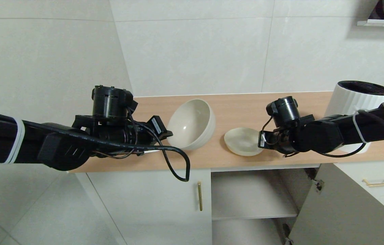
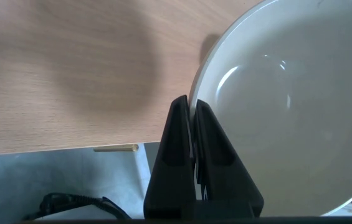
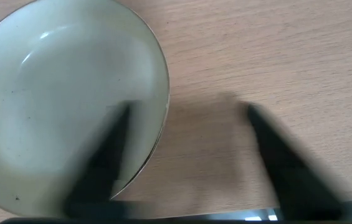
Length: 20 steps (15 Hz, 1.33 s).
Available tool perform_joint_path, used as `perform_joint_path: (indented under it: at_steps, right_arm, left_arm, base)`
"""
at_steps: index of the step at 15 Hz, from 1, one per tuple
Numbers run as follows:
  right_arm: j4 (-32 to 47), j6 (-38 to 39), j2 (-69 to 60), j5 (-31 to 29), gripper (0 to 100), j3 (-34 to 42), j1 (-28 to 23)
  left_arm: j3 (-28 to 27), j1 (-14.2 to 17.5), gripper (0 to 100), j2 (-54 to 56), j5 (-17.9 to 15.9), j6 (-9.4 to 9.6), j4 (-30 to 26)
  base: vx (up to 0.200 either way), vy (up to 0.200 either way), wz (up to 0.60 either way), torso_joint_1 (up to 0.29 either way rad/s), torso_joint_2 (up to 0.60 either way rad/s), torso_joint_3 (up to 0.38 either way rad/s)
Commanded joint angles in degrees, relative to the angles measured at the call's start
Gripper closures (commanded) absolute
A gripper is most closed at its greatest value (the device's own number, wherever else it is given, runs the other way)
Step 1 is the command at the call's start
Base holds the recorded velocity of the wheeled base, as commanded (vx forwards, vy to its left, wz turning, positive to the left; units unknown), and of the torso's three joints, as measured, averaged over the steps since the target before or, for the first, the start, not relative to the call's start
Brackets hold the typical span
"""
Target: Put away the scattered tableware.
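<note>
Left wrist view makes it plain: left gripper (image 2: 191, 104) pinches the bowl (image 2: 288, 106) rim, mouth tipped left; right gripper (image 3: 188, 112) spread above small dish (image 3: 57, 106).

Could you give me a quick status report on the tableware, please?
Left gripper shut on rim of large bowl, bowl tilted on counter. Right gripper open, fingers straddling rim of small dish. Cupboard below open; white canister well clear.

Bare desk (image 1: 246, 109) runs behind the small dish (image 1: 243, 142) (tiled wall (image 1: 195, 54) beyond); the large bowl (image 1: 192, 122) and white canister (image 1: 351, 98) flank it.
</note>
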<state>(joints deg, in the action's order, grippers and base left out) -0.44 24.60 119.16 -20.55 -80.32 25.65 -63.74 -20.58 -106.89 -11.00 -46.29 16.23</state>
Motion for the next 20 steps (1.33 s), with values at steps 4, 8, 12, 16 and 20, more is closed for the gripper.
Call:
perform_joint_path:
  at_steps: [4,8,12,16,20]
  right_arm:
    - [0.09,0.01,-1.3,0.07,100,0.17,-0.16]
    - [0.35,-0.25,-5.96,1.74,100,3.24,-0.51]
    - [4.04,-0.61,-18.44,11.68,100,8.69,-0.34]
    - [16.0,-0.52,-30.57,18.71,100,11.24,0.1]
    - [16.96,-1.75,-32.5,20.2,100,17.39,0.89]
  left_arm:
    - [0.64,0.01,100,-0.08,0.01,0.06,0.12]
    - [4.24,0.01,100,2.03,-0.08,0.5,0.47]
    - [10.13,0.01,100,6.96,-0.08,1.9,2.41]
    - [13.38,0.01,100,11.88,0.01,5.86,2.32]
    - [18.66,0.27,100,18.12,0.1,11.31,2.14]
  base:
    - [0.0,0.0,0.0,0.0,0.0,0.0]
    - [0.0,0.0,0.0,0.0,0.0,0.0]
    - [0.0,0.0,0.0,0.0,0.0,0.0]
    - [0.0,0.0,0.0,0.0,0.0,0.0]
    - [0.0,0.0,0.0,0.0,0.0,0.0]
